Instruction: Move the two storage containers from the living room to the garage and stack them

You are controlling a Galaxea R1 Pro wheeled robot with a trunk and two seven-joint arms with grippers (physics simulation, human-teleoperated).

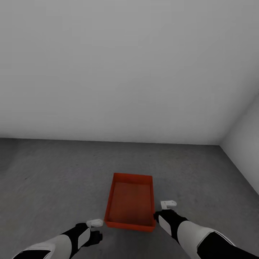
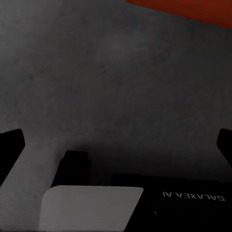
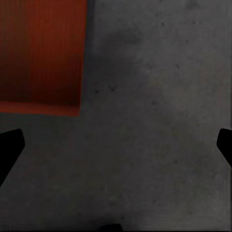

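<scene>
One orange-red open-top storage container [image 1: 131, 203] sits flat on the grey concrete floor [image 1: 54, 172] of the garage, its long side running away from me. Nothing lies inside it. My left gripper [image 1: 95, 232] hovers just off its near left corner, apart from it. My right gripper [image 1: 162, 211] hangs beside its near right corner, close to the wall of the bin. The left wrist view catches an edge of the container [image 2: 193, 9] past the open left gripper [image 2: 116, 145]. A corner of the container [image 3: 41, 53] appears in the right wrist view beyond the open right gripper [image 3: 116, 145].
A plain white back wall [image 1: 126, 72] rises a little beyond the container, and a side wall [image 1: 244, 144] meets it at the right. Bare speckled concrete spreads to the left and in front of the bin.
</scene>
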